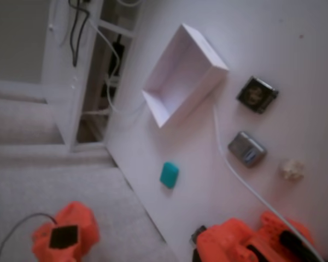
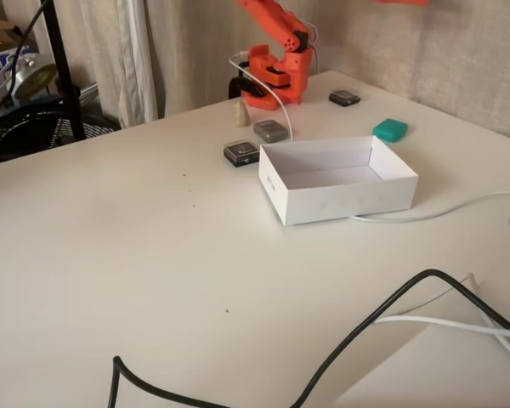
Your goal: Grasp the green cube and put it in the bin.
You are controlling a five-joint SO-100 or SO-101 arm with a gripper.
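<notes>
Risk lies mainly with the small matte teal-green cube [image 1: 169, 174], which sits alone on the white table [image 2: 153, 255] near its edge and apart from the shallow white cardboard bin [image 1: 169, 103]: an off-centre grasp could nudge it off. One fixed view shows the orange arm [image 2: 276, 51] raised and reaching out sideways from its base; the other adds a dark square gadget [image 1: 257, 94], a grey metallic gadget [image 1: 247, 148] and a white cable [image 1: 235, 169]. The gripper's jaws are not visible, so I cannot tell their state.
</notes>
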